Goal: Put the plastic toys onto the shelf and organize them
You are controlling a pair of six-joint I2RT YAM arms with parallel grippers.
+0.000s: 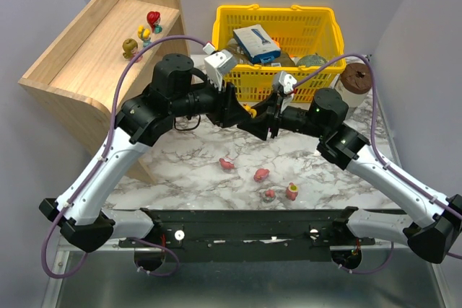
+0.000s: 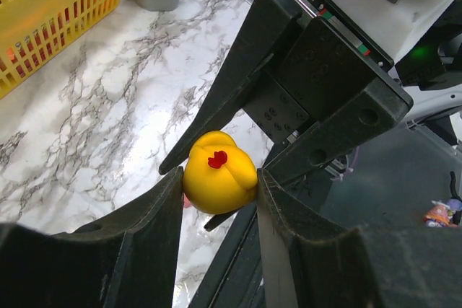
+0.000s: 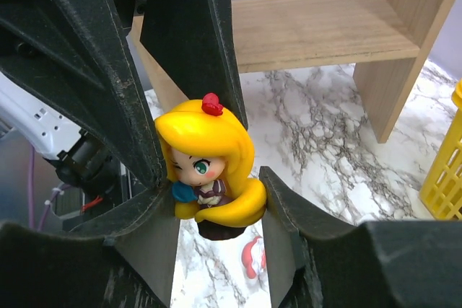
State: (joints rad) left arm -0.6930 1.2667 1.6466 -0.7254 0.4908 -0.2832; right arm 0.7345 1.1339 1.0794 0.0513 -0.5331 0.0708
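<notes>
In front of the yellow basket point(image 1: 238, 34), the yellow-haired figurine point(image 3: 209, 171) is clamped at its head by the left tool point(image 2: 220, 178) and at its body by the right tool point(image 3: 213, 207). Three toys point(image 1: 144, 34) are stood on the shelf point(image 1: 94, 55) left of the basket.

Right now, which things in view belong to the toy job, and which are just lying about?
Job:
- yellow-haired figurine, between left tool and right tool
- four small toys on the marble table
- wooden shelf, three toys on it

Lying about:
- yellow basket
- blue box inside it
- brown-lidded cup
</notes>
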